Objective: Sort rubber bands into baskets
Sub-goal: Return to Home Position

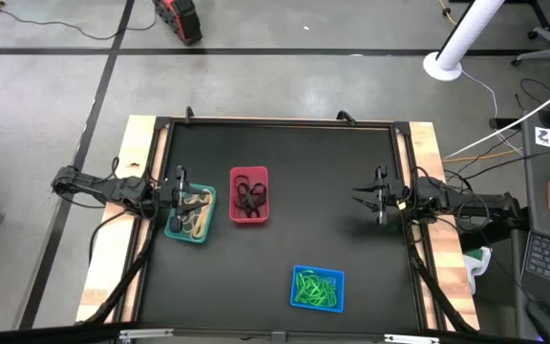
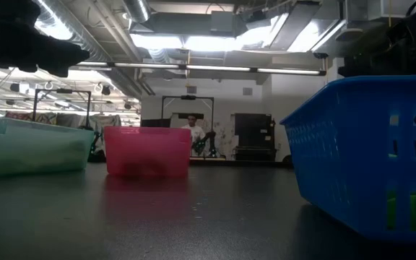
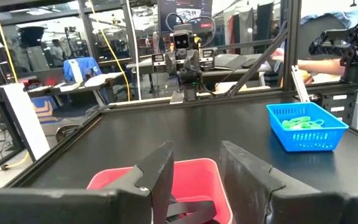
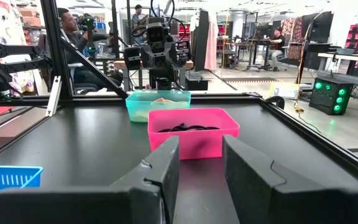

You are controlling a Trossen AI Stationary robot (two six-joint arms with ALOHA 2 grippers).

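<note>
teal-green basket (image 1: 187, 236): on the left side of the black table (image 1: 313, 191); tan rubber bands (image 1: 197, 212) lie inside it.
red basket (image 1: 249, 222): just right of the teal-green basket with a narrow gap between them, toward the table's middle; a tangle of black rubber bands (image 1: 249, 196) lies inside it.
blue basket (image 1: 316, 270): near edge of the table, right of the middle, well apart from the other two; green rubber bands (image 1: 315, 290) are heaped inside it.
left gripper (image 1: 183, 191): above the left part of the teal-green basket, pointing right toward the red basket; jaws apart, nothing between them.
right gripper (image 1: 363, 197): at the right side of the table above bare tabletop, pointing left; jaws apart, nothing between them.
</note>
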